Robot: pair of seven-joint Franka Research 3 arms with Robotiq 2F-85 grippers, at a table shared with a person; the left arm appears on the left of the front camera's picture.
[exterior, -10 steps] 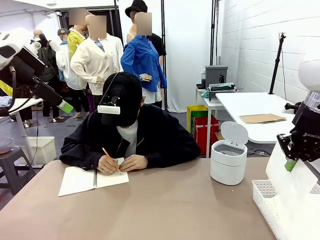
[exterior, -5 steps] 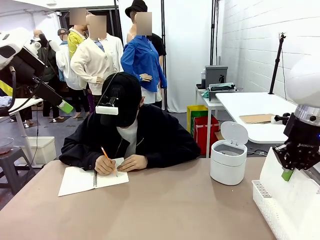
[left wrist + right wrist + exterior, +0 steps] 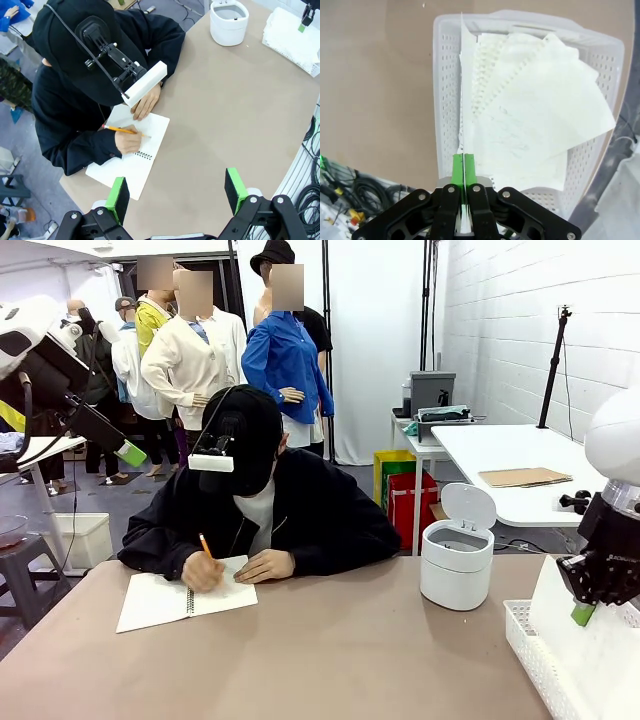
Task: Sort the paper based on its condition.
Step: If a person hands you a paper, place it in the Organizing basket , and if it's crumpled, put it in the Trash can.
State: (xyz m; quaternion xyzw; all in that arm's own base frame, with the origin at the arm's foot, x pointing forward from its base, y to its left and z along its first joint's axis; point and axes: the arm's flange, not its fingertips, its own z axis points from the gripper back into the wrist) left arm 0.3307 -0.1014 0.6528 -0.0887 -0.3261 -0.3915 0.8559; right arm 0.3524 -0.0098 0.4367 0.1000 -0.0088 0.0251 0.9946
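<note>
The brown counter is mostly bare. A person sits at its far side, writing with a pencil in an open spiral notebook.

At the robot's right edge stands a white perforated basket, which holds several loose sheets fanned over one another with their punched edges showing. So part of the sorting looks done. Near it, toward the middle, is a round white bin with its lid tipped up (what lies inside cannot be made out).

The paper now being handled hangs on edge over the basket, its lower part among the sheets already there. The right hand pinches its top edge between closed green pads, so this sheet seems about to join the pile and is not yet let go.

The left hand hovers high above the notebook, fingers spread wide and carrying nothing.
</note>
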